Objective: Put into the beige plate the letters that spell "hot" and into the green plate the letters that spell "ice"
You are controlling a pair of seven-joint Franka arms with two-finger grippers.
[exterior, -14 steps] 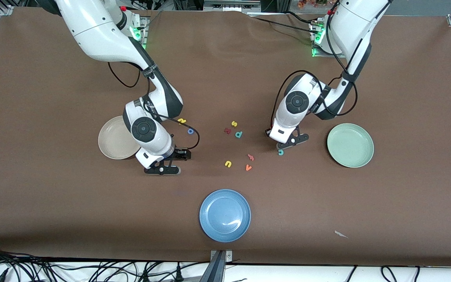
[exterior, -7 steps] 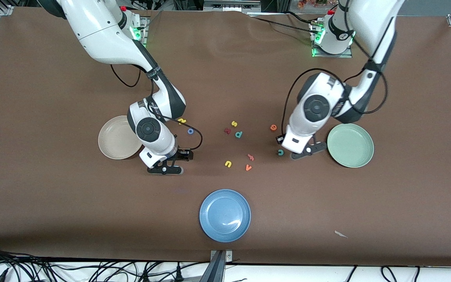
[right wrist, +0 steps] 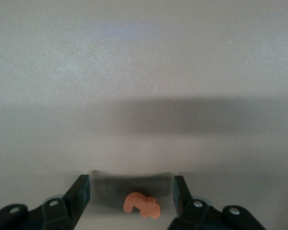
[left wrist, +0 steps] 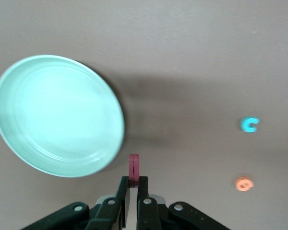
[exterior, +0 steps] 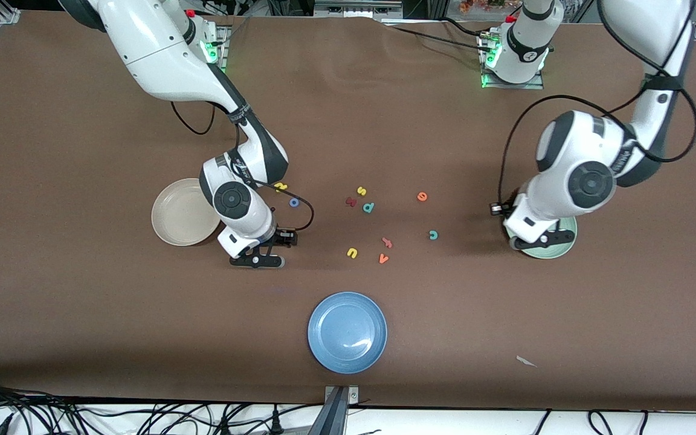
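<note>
The step in hand is dropping the first "ice" letter. The left claw (left wrist: 133,179) is clamped shut on the small dark red bar-shaped toy "i" (left wrist: 133,165), which stands upright out of its tips. It hangs at the edge of the round, shallow, pale sage-green plate (left wrist: 57,115), on the rim toward the right arm's end of the brown bench (exterior: 82,302). In the left wrist view the letter sits just beside that rim, not over the plate's floor.

To do this well, I would carry the letter inward until it is plainly over the middle of the green plate. Then lower it close to the floor before opening, because so light a piece may bounce or stick to a pad. Lift straight up afterwards.

The tiny teal "c" (exterior: 433,235) and the tiny orange round "e" (exterior: 422,196) lie loose on the bench. Both are well apart from the green plate, toward the right arm's end, with the "e" farther from the front camera than the "c".

The right claw (right wrist: 130,187) is down at the bench, much farther from the green plate toward that same end. Its jaws stand open astride a tiny orange toy letter (right wrist: 141,204), probably the "t". The letter lies between the fingers and touches neither. That claw should close squarely with the letter centred.
</note>
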